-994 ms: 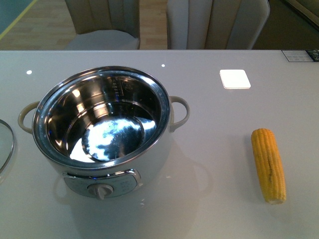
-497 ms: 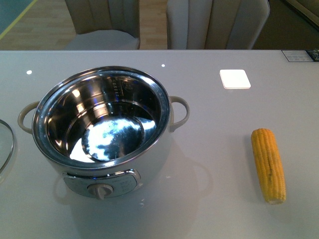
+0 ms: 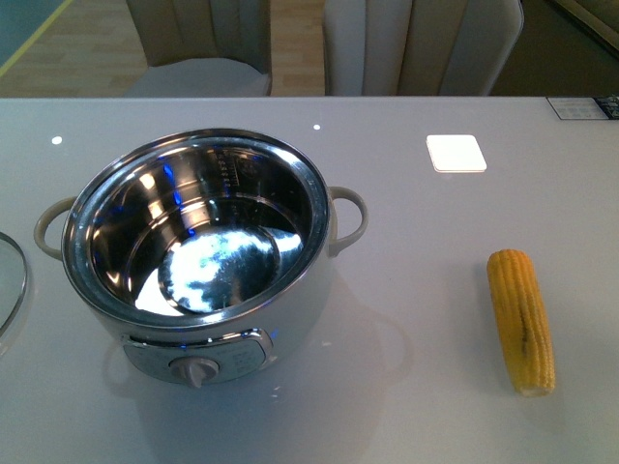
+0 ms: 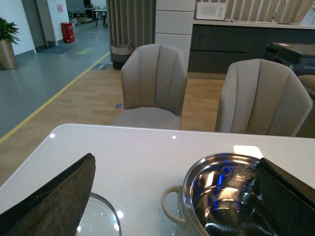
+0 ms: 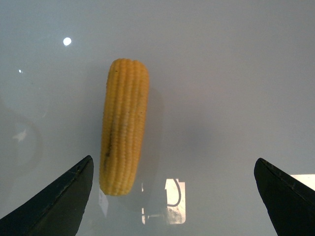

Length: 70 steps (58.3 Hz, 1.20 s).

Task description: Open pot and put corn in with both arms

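The white pot (image 3: 198, 242) stands open on the left of the table, and its shiny steel bowl is empty. The corn (image 3: 521, 319) lies on the table to the right, pointing front to back. Neither arm shows in the front view. In the left wrist view my left gripper (image 4: 175, 157) is open and empty, above the table between the pot (image 4: 221, 196) and the glass lid (image 4: 101, 221). In the right wrist view my right gripper (image 5: 173, 158) is open and empty above the table. The corn (image 5: 124, 125) lies just ahead of it, close to one finger (image 5: 64, 201).
The glass lid (image 3: 10, 280) lies flat at the table's left edge beside the pot. A white square (image 3: 456, 153) sits on the table at the back right. Two beige chairs (image 3: 421, 43) stand behind the far edge.
Blue glints have appeared inside the pot's steel bowl. The pot, the corn and the lid have not moved.
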Tool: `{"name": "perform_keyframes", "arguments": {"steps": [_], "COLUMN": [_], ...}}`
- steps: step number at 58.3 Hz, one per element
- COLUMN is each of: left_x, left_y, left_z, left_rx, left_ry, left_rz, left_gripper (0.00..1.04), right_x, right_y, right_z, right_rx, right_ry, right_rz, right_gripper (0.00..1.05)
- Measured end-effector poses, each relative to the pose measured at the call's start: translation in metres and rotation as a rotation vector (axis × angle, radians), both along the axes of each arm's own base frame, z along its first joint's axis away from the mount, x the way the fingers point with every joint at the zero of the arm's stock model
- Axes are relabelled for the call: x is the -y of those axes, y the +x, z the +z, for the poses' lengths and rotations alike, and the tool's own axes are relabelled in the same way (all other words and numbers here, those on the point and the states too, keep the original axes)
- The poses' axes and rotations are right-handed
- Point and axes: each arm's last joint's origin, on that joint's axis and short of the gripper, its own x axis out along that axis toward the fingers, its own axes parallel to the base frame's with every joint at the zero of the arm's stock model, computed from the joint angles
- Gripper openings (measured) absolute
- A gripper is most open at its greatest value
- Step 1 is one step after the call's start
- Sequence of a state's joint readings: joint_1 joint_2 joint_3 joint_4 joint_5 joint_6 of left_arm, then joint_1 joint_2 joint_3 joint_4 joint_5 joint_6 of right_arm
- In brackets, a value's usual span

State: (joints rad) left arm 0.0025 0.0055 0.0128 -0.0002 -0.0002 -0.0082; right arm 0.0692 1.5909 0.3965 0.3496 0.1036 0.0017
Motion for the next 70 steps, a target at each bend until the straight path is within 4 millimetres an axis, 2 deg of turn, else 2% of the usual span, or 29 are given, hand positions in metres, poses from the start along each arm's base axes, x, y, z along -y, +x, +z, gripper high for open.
{"name": "perform_keyframes", "arguments": {"steps": [15,23,36,47,70], "left_x": [0.000,0.000,0.000,0.000,0.000], "left_y": [0.000,0.000,0.000,0.000,0.000], "left_z": [0.000,0.000,0.000,0.000,0.000], "left_rx": [0.000,0.000,0.000,0.000,0.000], "left_ry": [0.000,0.000,0.000,0.000,0.000], "left_rz": [0.000,0.000,0.000,0.000,0.000], "left_gripper": [0.98,0.98,0.98,0.98,0.98], "right_x": [-0.011,-0.017,-0.024,-0.023,-0.023], "right_y": [0.038,0.051,0.061,0.059,0.054], "right_z": [-0.036,-0.051,-0.074,-0.091,-0.088], "right_rx": [-0.118,-0.151,-0.211,-0.270,-0.271], "right_ry": [0.072,0.079,0.101,0.106,0.136], "right_rz": [0.034,0.037,0.033,0.021,0.027], "right_gripper": [0.96,0.96,0.96,0.96,0.40]}}
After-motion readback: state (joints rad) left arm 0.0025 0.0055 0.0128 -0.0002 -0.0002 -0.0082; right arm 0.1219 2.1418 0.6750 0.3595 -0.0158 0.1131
